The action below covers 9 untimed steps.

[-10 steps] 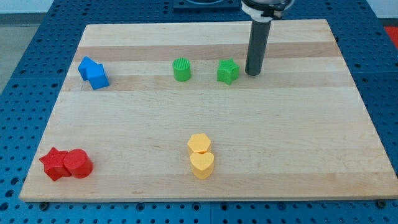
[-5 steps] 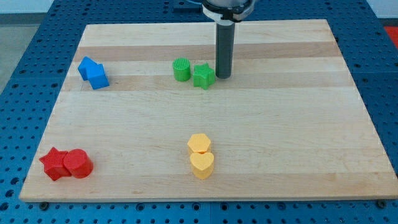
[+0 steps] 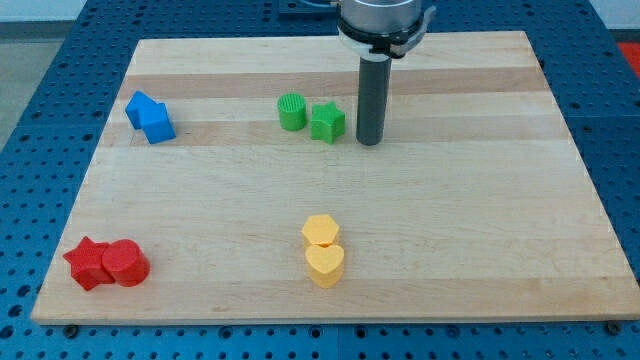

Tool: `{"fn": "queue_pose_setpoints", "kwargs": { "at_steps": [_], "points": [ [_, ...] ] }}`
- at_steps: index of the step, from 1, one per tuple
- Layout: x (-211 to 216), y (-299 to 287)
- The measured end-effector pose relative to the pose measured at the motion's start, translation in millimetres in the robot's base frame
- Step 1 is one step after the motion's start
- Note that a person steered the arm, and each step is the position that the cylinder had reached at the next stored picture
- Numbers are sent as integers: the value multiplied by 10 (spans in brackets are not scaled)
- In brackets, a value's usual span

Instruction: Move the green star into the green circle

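The green star (image 3: 327,123) lies on the wooden board (image 3: 450,230) near the view's top, right next to the green circle (image 3: 292,111), which stands just to its left; the two touch or nearly touch. My tip (image 3: 370,142) rests on the board a short way to the right of the green star and slightly lower, with a small gap between them. The rod rises straight up from the tip to the view's top.
Two blue blocks (image 3: 150,116) sit together at the upper left. A red star (image 3: 87,263) and a red circle (image 3: 125,264) sit at the lower left. A yellow hexagon (image 3: 320,230) and a yellow heart (image 3: 324,265) sit at bottom centre.
The green star slid left until it reached the green circle. My tip pushed it there, then drew back to the right and slightly down, away from the star.
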<state>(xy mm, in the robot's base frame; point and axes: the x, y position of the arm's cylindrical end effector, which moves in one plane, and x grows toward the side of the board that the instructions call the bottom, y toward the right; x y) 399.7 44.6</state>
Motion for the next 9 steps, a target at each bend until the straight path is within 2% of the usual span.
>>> {"fn": "queue_pose_setpoints", "kwargs": {
  "at_steps": [4, 7, 9],
  "points": [
    [-8, -286],
    [-697, -639],
    [-684, -968]
  ]
}}
